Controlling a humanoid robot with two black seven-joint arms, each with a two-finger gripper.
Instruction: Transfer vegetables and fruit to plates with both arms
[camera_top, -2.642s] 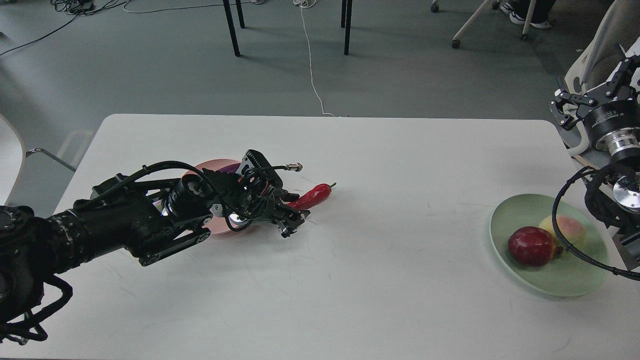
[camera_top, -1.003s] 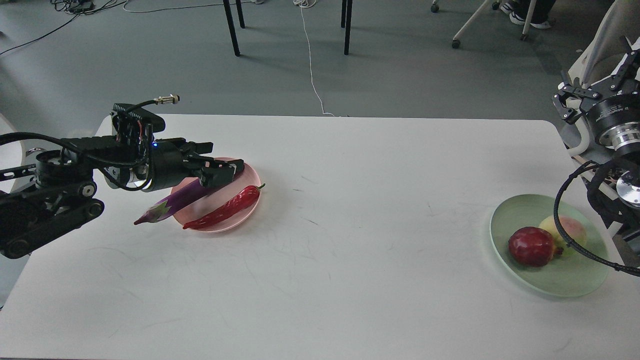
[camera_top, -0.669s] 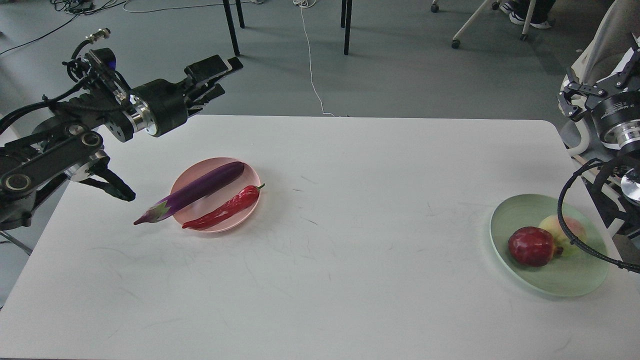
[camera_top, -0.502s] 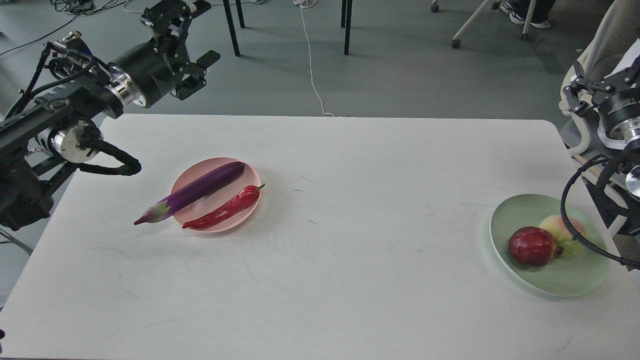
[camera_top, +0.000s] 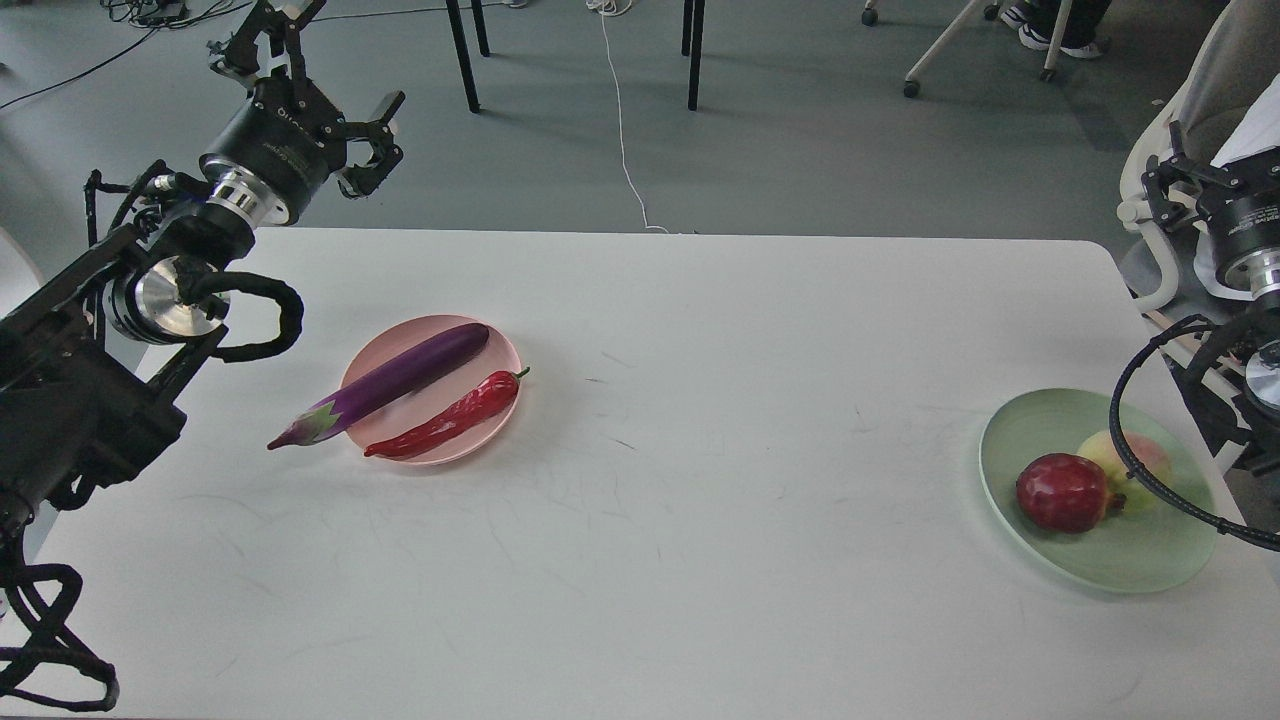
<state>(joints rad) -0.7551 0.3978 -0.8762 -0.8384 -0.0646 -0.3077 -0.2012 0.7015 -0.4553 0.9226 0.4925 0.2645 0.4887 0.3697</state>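
Note:
The purple eggplant (camera_top: 400, 379) lies across the pale pink plate (camera_top: 500, 348), its calyx end hanging over the plate's left rim. The red chili pepper (camera_top: 450, 418) lies beside it on the same plate. The dark red pomegranate (camera_top: 1062, 491) and the peach (camera_top: 1135, 459) sit together on the pale green plate (camera_top: 1130, 562) at the right. My left gripper (camera_top: 325, 60) is open and empty, raised beyond the table's far left corner. My right gripper (camera_top: 1215, 170) is open and empty, raised beyond the table's far right corner; a black cable loop hangs in front of the peach.
The white table (camera_top: 700, 480) carries only the two plates. Black chair legs (camera_top: 462, 55) and a white cable (camera_top: 620, 110) are on the floor behind it. A pale chair (camera_top: 1160, 250) stands by my right arm.
My left gripper let go of the chili, which now lies on the pink plate, then rose and swung back to the far left. My right gripper drifted slightly right.

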